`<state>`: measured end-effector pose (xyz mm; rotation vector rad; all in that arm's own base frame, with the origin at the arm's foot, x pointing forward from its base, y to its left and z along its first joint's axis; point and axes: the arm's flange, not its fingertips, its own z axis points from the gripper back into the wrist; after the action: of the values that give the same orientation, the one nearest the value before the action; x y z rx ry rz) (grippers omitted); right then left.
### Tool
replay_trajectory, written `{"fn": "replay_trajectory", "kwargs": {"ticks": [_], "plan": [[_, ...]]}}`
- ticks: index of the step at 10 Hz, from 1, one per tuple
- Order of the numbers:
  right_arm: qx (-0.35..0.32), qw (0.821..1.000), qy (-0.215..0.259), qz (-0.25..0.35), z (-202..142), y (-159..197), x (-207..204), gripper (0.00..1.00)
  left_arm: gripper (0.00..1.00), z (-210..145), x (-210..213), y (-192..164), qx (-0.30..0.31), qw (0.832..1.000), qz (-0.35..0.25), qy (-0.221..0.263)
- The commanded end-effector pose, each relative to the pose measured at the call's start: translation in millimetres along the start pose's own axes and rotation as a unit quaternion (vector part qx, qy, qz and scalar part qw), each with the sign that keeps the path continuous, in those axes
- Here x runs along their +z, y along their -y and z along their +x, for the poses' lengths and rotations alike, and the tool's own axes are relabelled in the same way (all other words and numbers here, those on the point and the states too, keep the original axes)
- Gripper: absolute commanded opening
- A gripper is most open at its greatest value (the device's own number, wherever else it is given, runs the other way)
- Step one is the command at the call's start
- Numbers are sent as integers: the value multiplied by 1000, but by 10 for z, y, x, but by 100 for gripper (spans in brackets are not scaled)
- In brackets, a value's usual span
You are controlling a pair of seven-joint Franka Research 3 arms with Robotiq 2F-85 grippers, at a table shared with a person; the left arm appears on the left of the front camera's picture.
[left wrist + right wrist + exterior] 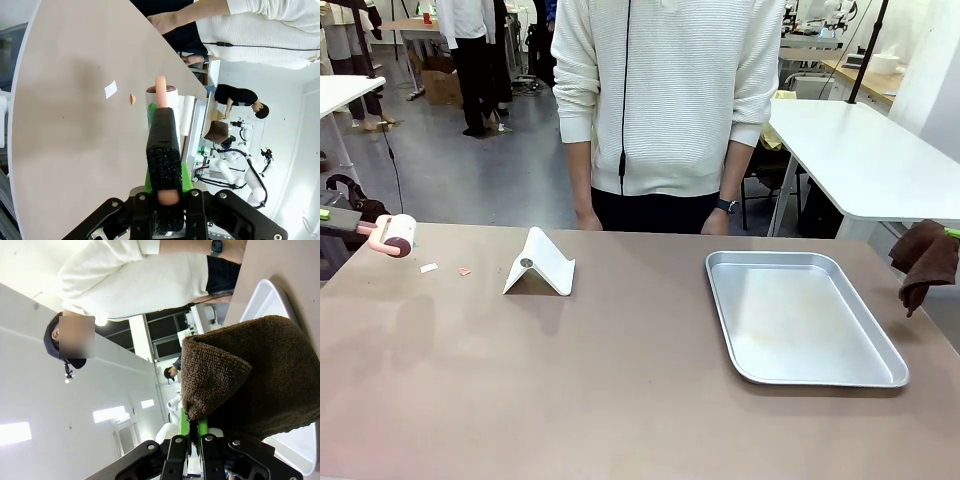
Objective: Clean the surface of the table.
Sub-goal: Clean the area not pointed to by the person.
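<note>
White scrap — too small to tell

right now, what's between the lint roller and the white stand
In the front view, two scraps lie on the table: a white scrap nearer the lint roller, an orange scrap nearer the white stand.

Open table foreground; white stand, metal tray as obstacles
</note>
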<state>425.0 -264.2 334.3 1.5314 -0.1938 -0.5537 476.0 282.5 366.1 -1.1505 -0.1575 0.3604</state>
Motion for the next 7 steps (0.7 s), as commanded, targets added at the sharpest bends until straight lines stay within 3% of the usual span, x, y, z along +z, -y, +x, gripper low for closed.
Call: {"fn": "replay_trajectory", "kwargs": {"ticks": [1,7], "plan": [[3,1000,-8,-1,-42,-44,13,7,22,-47,-2,66,3,1000,7,0],[3,1000,-8,-1,-42,-44,13,7,22,2,19,-211,-49,998,24,16]]}}
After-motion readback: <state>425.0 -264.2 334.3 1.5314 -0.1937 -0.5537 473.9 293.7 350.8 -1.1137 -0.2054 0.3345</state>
